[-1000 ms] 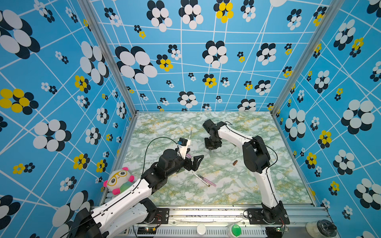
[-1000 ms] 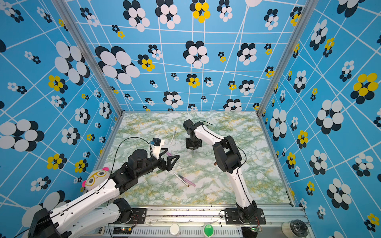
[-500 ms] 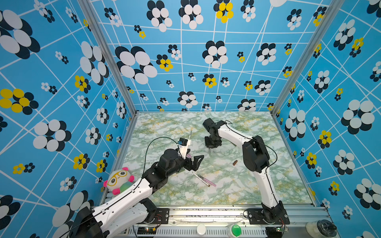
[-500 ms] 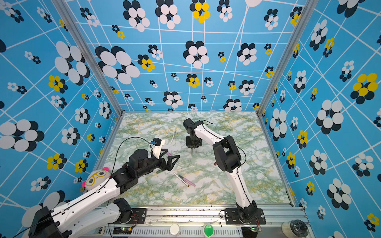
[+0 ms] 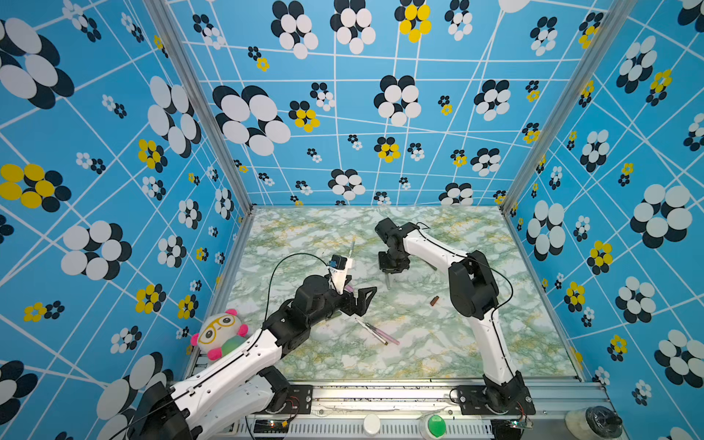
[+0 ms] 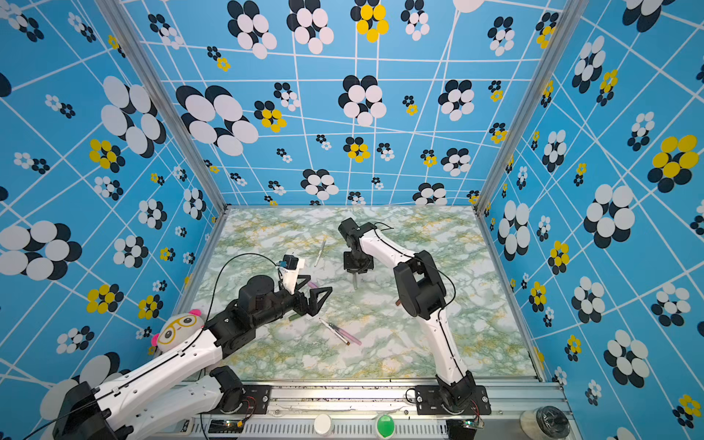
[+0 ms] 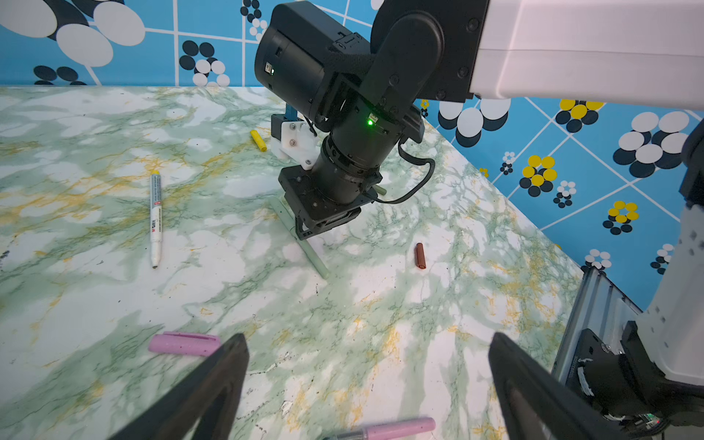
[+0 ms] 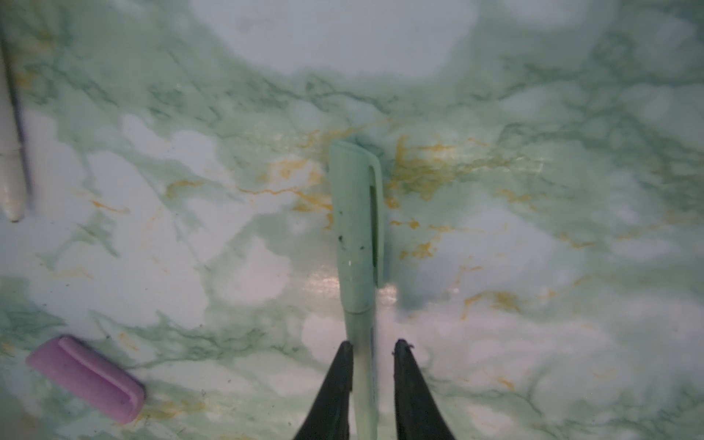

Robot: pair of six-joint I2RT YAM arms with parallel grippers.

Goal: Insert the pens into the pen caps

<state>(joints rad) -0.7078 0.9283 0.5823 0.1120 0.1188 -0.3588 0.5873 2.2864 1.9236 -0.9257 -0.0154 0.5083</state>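
Arms unmoved; right tool (image 8: 371,344) slightly apart astride capped pale green pen (image 8: 356,228); left tool (image 7: 366,339) wide apart.

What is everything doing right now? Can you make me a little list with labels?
left gripper: wide open, empty
right gripper: jaws slightly apart around the pale green pen
pale green pen: capped, lying on the table
pink cap: lying alone, off its pen
pink pen: lying apart from its cap
brown cap: lying alone
yellow cap: lying alone
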